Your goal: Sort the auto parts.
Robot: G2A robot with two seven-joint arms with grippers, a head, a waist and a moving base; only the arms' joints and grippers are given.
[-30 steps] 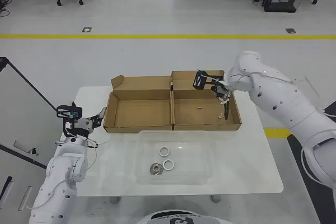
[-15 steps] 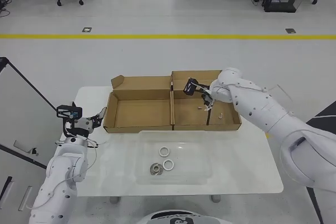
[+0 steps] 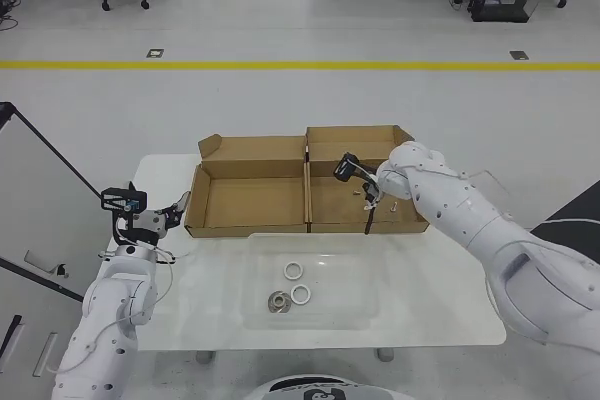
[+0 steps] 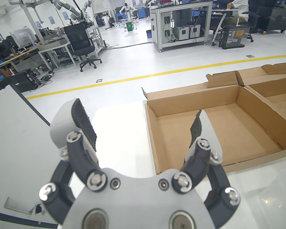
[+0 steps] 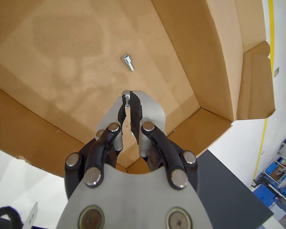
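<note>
My right gripper [image 5: 128, 96] hangs inside the right cardboard box [image 3: 325, 200], shut on a small silver bolt [image 5: 126, 100] pinched at its fingertips. A second silver bolt [image 5: 127, 62] lies loose on that box's floor just beyond the fingertips. From above, the right gripper [image 3: 367, 192] is over the middle of the right box. My left gripper [image 4: 138, 117] is open and holds nothing, at the table's left edge beside the left cardboard box [image 4: 214, 129]; the top view shows the left gripper [image 3: 170, 212] there too.
Two white rings [image 3: 293, 270] [image 3: 301, 293] and a grey metal ring [image 3: 277, 300] lie in a clear plastic tray [image 3: 340, 300] at the table's front. The left box [image 3: 250, 195] has a bare floor. A grey panel [image 3: 30, 200] stands left of the table.
The right arm has swung left and toward the front inside the right box, lowering its gripper over the box floor. The left arm has not moved.
</note>
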